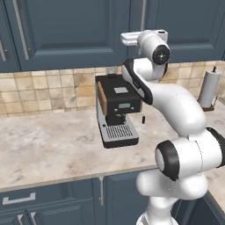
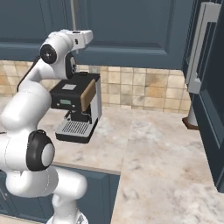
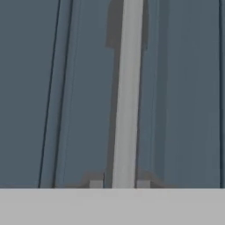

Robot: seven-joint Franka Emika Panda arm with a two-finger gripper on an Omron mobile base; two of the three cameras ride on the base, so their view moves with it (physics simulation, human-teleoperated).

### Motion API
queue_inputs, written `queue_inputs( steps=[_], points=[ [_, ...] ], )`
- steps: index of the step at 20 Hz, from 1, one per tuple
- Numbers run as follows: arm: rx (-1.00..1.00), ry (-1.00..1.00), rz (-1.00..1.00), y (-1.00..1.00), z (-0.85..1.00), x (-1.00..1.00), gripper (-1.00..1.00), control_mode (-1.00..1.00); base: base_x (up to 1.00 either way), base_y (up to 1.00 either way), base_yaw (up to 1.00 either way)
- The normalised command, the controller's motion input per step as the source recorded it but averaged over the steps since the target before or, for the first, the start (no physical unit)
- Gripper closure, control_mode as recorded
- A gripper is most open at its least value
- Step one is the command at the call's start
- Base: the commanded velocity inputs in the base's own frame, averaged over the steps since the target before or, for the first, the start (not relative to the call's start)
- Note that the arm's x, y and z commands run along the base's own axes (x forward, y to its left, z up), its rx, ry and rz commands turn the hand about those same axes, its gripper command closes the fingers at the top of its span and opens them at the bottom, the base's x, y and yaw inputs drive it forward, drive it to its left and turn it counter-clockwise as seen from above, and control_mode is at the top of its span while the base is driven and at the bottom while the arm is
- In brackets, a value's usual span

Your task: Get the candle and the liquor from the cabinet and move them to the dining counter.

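The cabinet (image 1: 74,30) hangs above the counter (image 1: 48,149), and its doors are closed. On the counter a coffee machine (image 1: 116,110) stands against the tiled wall (image 1: 44,90), directly under the raised arm. A paper towel roll (image 1: 208,88) stands further right. The gripper (image 3: 118,184) is open around the silver door handle (image 3: 127,88), the fingers (image 3: 96,183) on both sides.
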Motion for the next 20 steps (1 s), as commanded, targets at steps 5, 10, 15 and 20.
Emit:
queue_inputs(
  steps=[5, 10, 15, 20],
  points=[
    [0.0, 0.06, 0.03, -0.34, -0.16, 0.0, 1.0, -1.0, 0.0, 0.0, 0.0],
    [0.0, 0.02, 0.01, -0.49, -0.11, -0.07, 1.0, -1.0, 0.0, 0.0, 0.0],
    [0.0, 0.0, -0.01, -0.59, 0.0, -0.54, 1.0, -1.0, 0.0, 0.0, 0.0],
    [0.0, 0.02, -0.05, -0.72, 0.0, -0.93, 1.0, -1.0, 0.0, 0.0, 0.0]
  ],
)
